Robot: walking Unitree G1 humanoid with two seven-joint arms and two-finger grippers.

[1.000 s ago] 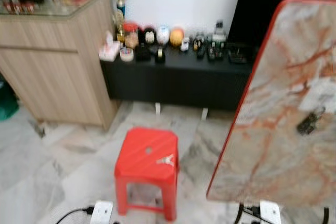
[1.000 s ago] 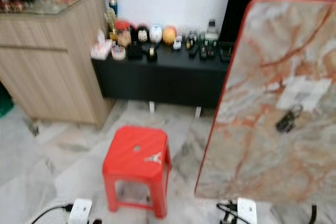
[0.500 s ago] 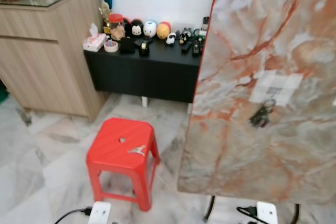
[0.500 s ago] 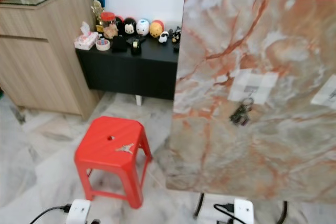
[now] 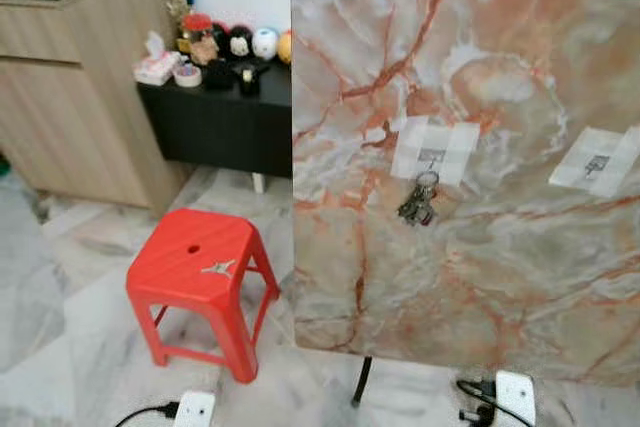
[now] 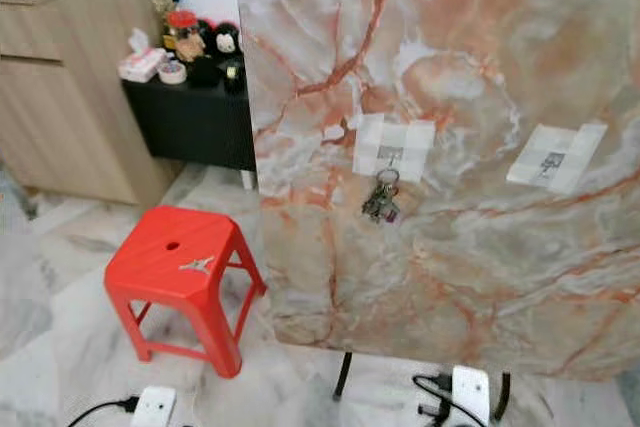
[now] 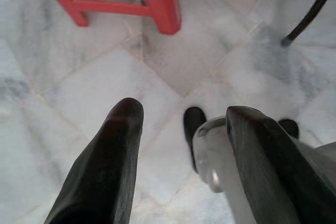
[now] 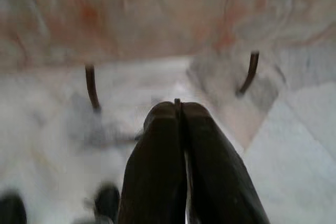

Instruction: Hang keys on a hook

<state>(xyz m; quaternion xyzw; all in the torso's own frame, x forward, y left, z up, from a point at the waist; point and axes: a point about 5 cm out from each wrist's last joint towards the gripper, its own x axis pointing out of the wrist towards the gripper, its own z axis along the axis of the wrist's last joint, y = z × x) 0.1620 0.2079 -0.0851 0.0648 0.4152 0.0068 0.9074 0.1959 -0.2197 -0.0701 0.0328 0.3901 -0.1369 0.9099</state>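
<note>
Already | keys (image 5: 417,202) hang from left hook (image 5: 430,158) on upright marble board (image 5: 500,277), but task not done yet | left gripper (image 7: 184,145) spread, empty, low over floor | right gripper (image 8: 178,129) clenched, idle.

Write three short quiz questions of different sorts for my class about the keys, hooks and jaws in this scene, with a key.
1. True or false: a bunch of keys already hangs from the left hook on the marble board.
2. Multiple choice: the loose key lies on (A) the black cabinet, (B) the red stool, (C) the floor.
3. Fill in: the right hook is ___.

Key: 1 true; 2 B; 3 bare. Left gripper has its jaws apart over the floor; right gripper has them pressed together.
</note>
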